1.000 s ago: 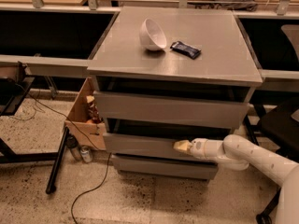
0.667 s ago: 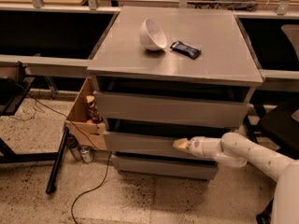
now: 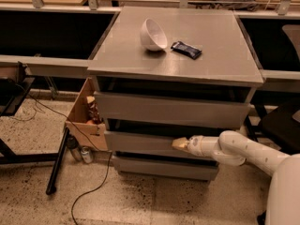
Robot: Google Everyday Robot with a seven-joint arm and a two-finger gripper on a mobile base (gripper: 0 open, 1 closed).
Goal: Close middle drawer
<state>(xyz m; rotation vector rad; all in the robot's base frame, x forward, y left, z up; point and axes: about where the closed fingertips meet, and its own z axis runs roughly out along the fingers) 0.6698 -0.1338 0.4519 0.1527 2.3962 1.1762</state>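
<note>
Gripper: the gripper is pressing its tan tip against the front of the middle drawer, right of centre, with the fingers looking drawn together into one narrow wedge.
Arm: a smooth white rounded arm is reaching in low from the right.
Middle drawer: a flat grey wood-grain panel with no handle is sitting between the taller top drawer and the shorter bottom drawer, with a dark gap showing above it.
Cabinet top: a matte grey slab is carrying a glossy white bowl tipped on its side and, just beside it, a dark flat packet.
Left side: an open cardboard box is leaning against the cabinet.
Floor: speckled stone is running underneath, with a thin black cable curling across it.
</note>
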